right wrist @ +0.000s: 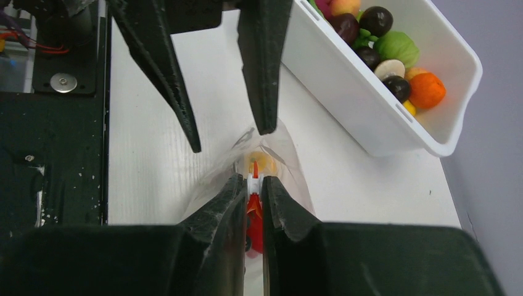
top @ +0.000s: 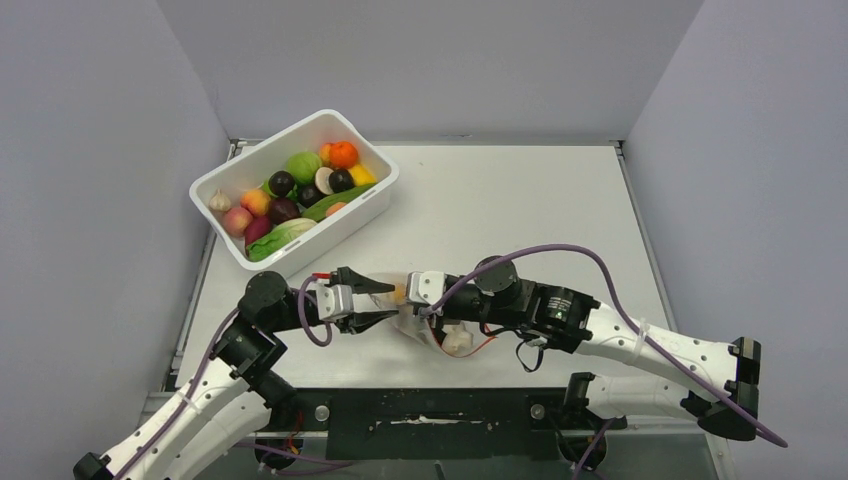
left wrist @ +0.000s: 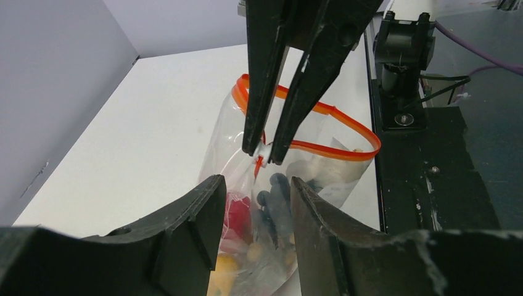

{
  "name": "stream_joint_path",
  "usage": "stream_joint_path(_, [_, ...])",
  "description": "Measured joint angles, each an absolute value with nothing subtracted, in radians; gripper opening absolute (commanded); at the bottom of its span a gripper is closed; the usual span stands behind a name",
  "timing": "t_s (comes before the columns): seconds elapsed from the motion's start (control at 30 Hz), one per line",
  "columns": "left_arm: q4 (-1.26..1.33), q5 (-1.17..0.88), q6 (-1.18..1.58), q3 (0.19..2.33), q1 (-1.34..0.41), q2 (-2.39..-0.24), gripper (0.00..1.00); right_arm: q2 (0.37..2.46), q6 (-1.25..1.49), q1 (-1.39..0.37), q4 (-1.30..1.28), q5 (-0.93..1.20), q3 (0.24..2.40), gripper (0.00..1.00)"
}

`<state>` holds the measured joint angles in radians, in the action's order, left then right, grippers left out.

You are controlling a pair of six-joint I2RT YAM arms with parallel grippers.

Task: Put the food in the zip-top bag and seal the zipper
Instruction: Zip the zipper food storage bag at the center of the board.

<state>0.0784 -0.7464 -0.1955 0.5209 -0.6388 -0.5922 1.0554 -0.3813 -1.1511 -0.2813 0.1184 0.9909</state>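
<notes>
At the far left of the table [top: 520,210], which is white and matte, stands the white plastic bin [top: 340,228]. It is rectangular with rounded corners and is filled with smooth toy fruits and vegetables [top: 300,190], among them an orange round one, a green one and some dark glossy ones. More to the right, near the front edge, the left gripper [right wrist: 231,139] has its two black pointed fingers spread apart, and they hold nothing. The top of the bag is just beside one fingertip. Between the two grippers is the zip-top bag [left wrist: 333,179], held up by its zipper, thin, clear and wrinkled. Its mouth stands open as a loop. Inside it I can see some small pieces: one red [left wrist: 237,213], some dark [left wrist: 277,197] and one yellow [left wrist: 225,265]. The zipper [left wrist: 333,152], a narrow red-orange strip, runs around this mouth. On the right, the right gripper [left wrist: 264,157] has its rough black fingers pressed almost together, and they pinch the zipper at a small white piece on one end of the strip.
</notes>
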Motion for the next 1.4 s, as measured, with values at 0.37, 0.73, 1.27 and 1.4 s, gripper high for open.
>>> stream_joint_path(0.37, [0.1,-0.787,-0.27,0.532,-0.639,-0.671,0.24,1.074,-0.434,-1.139,-0.282,0.213,1.0,0.0])
stream_joint_path(0.73, [0.128,-0.825,-0.302,0.535,-0.639,-0.696,0.0,1.075,-0.43,-1.132,-0.273,0.229,1.004,0.0])
stream_joint_path(1.27, [0.016,-0.754,-0.356,0.59,-0.641,-0.669,0.0,1.071,-0.376,-1.086,-0.26,0.242,1.004,0.0])
stream_joint_path(1.4, [-0.03,-0.719,-0.361,0.62,-0.641,-0.664,0.0,1.065,-0.363,-1.066,-0.263,0.245,1.004,0.0])
